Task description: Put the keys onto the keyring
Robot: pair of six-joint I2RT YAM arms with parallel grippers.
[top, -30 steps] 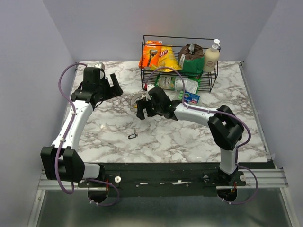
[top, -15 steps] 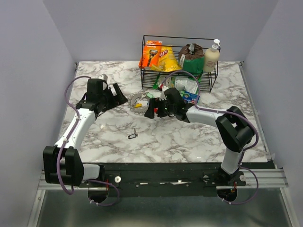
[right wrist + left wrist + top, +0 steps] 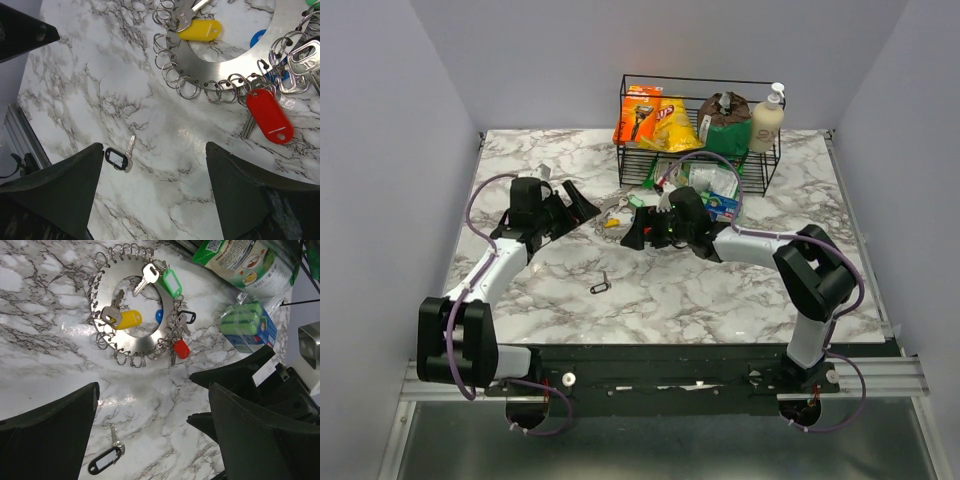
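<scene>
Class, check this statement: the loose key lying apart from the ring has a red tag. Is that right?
No. The loose key has a black tag, not red, and lies apart from the ring, as the right wrist view shows.

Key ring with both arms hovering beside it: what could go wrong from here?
1. The left gripper and right gripper, both with open jaws, sit close on either side of the key ring; they could bump.
2. The loose key lies flat on the table, apart from the ring; it may slip when pinched.
3. The ring's loops are crowded with tagged keys; a jaw could snag one and drag the ring.
</scene>
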